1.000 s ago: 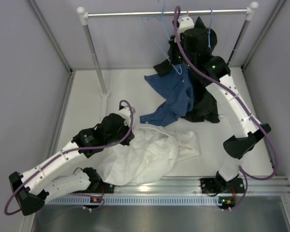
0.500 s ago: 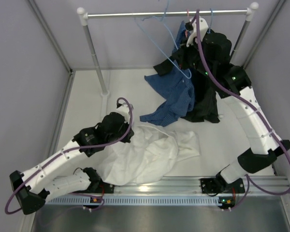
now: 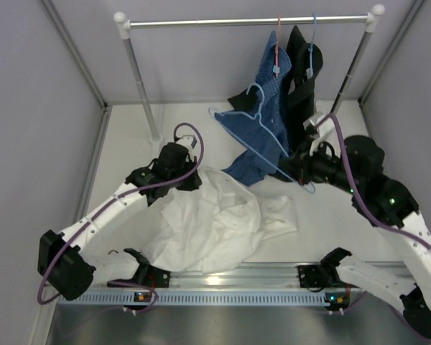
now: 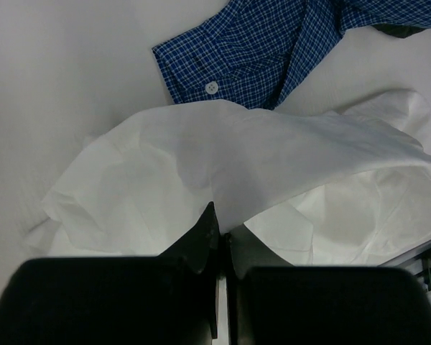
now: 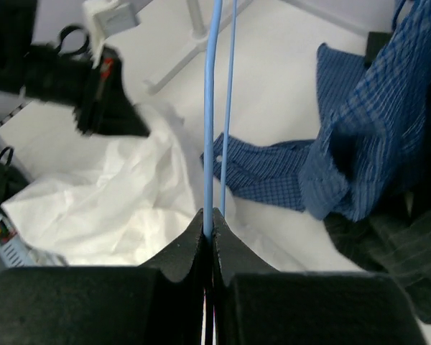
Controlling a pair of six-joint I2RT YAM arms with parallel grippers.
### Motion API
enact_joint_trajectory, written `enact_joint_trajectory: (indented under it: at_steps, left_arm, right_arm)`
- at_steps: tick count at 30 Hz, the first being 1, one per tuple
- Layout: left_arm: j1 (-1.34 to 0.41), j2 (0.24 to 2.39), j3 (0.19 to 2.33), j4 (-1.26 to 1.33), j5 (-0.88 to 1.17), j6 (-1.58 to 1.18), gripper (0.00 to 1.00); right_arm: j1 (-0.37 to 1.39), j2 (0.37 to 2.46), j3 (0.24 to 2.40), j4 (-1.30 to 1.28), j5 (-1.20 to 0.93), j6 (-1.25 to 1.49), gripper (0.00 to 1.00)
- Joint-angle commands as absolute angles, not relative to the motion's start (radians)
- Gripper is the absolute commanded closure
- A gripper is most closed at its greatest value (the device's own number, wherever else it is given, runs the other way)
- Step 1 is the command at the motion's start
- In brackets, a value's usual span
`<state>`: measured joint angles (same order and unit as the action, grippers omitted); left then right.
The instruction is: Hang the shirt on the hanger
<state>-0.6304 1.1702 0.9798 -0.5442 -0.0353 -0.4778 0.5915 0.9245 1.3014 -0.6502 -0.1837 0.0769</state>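
Note:
The white shirt (image 3: 215, 223) lies crumpled on the table in front of the arms. My left gripper (image 3: 192, 180) is shut on a raised fold at the shirt's far left edge; in the left wrist view the cloth (image 4: 273, 158) peaks between the closed left gripper (image 4: 221, 219). The light-blue wire hanger (image 3: 233, 128) hangs in the air over the blue checked shirt, off the rail. My right gripper (image 3: 299, 175) is shut on the hanger. In the right wrist view the right gripper (image 5: 210, 215) pinches the hanger wire (image 5: 209, 108).
A blue checked shirt (image 3: 273, 93) on a red hanger and a black garment (image 3: 302, 79) on a darker blue hanger hang from the rail (image 3: 201, 21), trailing onto the table. The rail's posts (image 3: 140, 79) stand at the back left and right. Walls close both sides.
My right arm has drawn back from the rail toward the table's middle, bringing the light-blue hanger down with it. My left gripper has shifted slightly farther back, still holding the shirt fold.

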Motion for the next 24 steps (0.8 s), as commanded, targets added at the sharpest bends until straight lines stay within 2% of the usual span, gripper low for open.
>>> enact_joint_trajectory:
  at_steps: [1,6,12,24]
  left_arm:
    - [-0.574,1.213,1.032,-0.469,0.087,-0.427,1.0]
    - [-0.5,1.252,1.063,-0.471,0.149,-0.399,1.0]
    - [-0.485,1.281,1.077,-0.474,0.233,-0.39,1.0]
    - [-0.495,1.227,1.072,-0.48,0.394,-0.442,1.0]
  right_arm:
    - [0.577,0.721,1.22,-0.705,-0.316,0.121,1.0]
    - [0.575,0.531,1.134,-0.834,-0.384,0.129,1.0]
    - [0.577,0.424,1.094,-0.971,-0.449,0.164,1.0]
    - [0.577,0.479,0.925,-0.884,-0.443,0.206,1.0]
